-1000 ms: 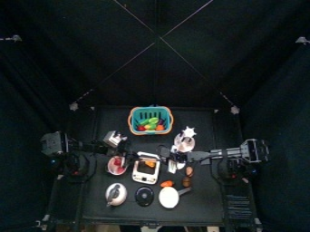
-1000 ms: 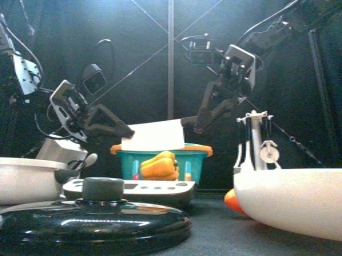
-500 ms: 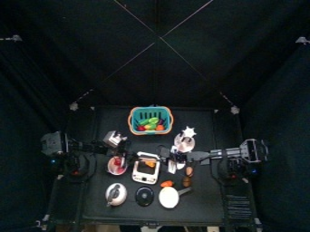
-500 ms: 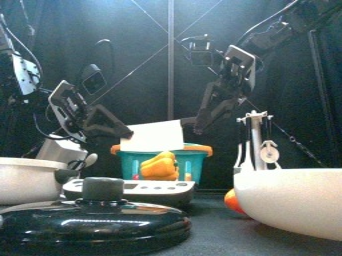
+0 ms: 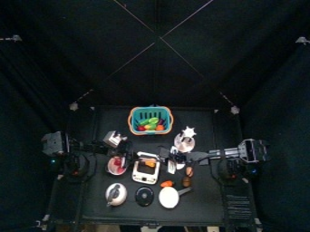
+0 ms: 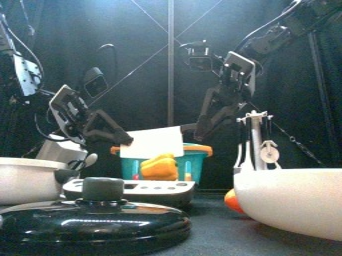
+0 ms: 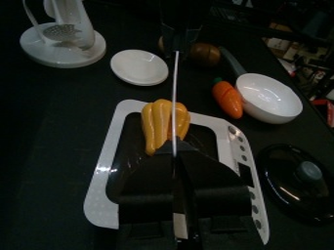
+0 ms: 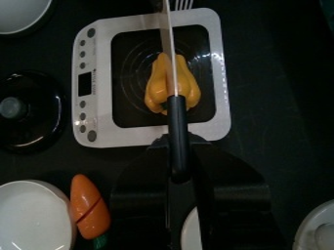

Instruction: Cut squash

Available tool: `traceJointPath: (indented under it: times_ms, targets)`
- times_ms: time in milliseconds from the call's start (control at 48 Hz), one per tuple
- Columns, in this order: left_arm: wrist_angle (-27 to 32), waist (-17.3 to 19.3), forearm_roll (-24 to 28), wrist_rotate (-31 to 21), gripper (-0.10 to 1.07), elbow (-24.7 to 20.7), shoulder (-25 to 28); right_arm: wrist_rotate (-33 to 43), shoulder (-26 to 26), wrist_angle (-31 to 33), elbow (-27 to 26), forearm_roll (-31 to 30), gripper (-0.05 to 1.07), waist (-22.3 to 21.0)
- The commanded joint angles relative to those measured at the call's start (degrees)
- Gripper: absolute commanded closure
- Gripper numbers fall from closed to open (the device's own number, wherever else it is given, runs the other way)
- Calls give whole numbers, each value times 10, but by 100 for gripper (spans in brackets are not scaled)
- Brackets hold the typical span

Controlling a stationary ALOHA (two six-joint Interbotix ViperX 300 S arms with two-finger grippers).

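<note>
Overview, cutting step. On the small black desk point(image 5: 97, 122) the white rectangular plastic board point(image 8: 217, 98) with its black inset lies between the two arms. My right claw point(image 8: 175, 161) is clamped on the dark handle of a long thin-bladed knife point(image 8: 167, 39), whose blade runs lengthwise over the small orange-yellow toy squash point(image 8: 163, 78). The squash lies on the board's black inset, directly under the blade. Whether the edge touches it I cannot tell. My left claw point(image 7: 177, 171) hangs at the board's opposite end, and I cannot tell its state.

I judge the cut to be lined up but not yet made. The next move calls for a straight downward press, with the blade kept along the squash's midline.

Count:
- one desk
- one green plastic basket point(image 5: 133, 116) of produce
- one board
- one black round pot lid point(image 7: 300, 171)
- at least two white round dishes: a bowl point(image 7: 271, 88) and a small plate point(image 7: 137, 66)
- one knife
- one orange toy carrot point(image 7: 229, 98)
- one squash
</note>
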Motion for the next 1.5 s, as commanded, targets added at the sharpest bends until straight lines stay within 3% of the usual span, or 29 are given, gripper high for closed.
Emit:
traceJointPath:
  times_ms: [0, 1479]
  targets:
    - [11, 3, -2, -2, 66, 1, 4, -1, -4, 0, -5, 2, 67, 4]
    - [20, 3, 1, -2, 66, -1, 18, 1, 47, -15, -9, 12, 67, -1]
